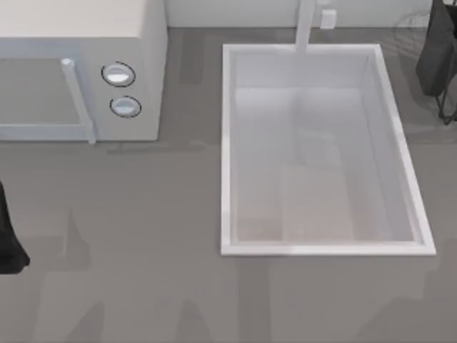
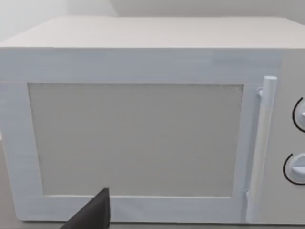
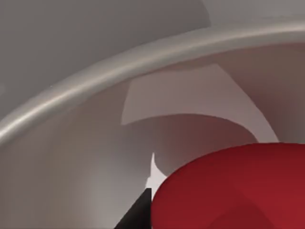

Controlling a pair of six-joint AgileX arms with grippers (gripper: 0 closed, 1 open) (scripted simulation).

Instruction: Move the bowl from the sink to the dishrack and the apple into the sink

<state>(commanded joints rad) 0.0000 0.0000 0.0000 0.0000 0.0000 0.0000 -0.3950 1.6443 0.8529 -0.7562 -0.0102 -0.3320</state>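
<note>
The white sink (image 1: pixel 227 143) lies right of the table's middle, its basin bare, with the faucet post (image 1: pixel 305 25) at its far rim. The bowl is out of the top view. In the right wrist view the red apple (image 3: pixel 238 191) looms very close, resting inside a grey curved rim (image 3: pixel 119 62). A dark part of my right gripper (image 3: pixel 138 214) sits right beside the apple. Faint grey wires of the dishrack (image 1: pixel 414 32) show at the far right, next to a solid black shape (image 1: pixel 439 57). My left gripper (image 2: pixel 93 212) is parked facing the microwave door.
The white microwave (image 1: pixel 78 64) with two round knobs (image 1: pixel 118 74) fills the far left; its door handle (image 2: pixel 264 143) stands upright. My left arm (image 1: pixel 7 243) rests at the left edge. Grey tabletop (image 1: pixel 143 286) spreads in front of the sink and microwave.
</note>
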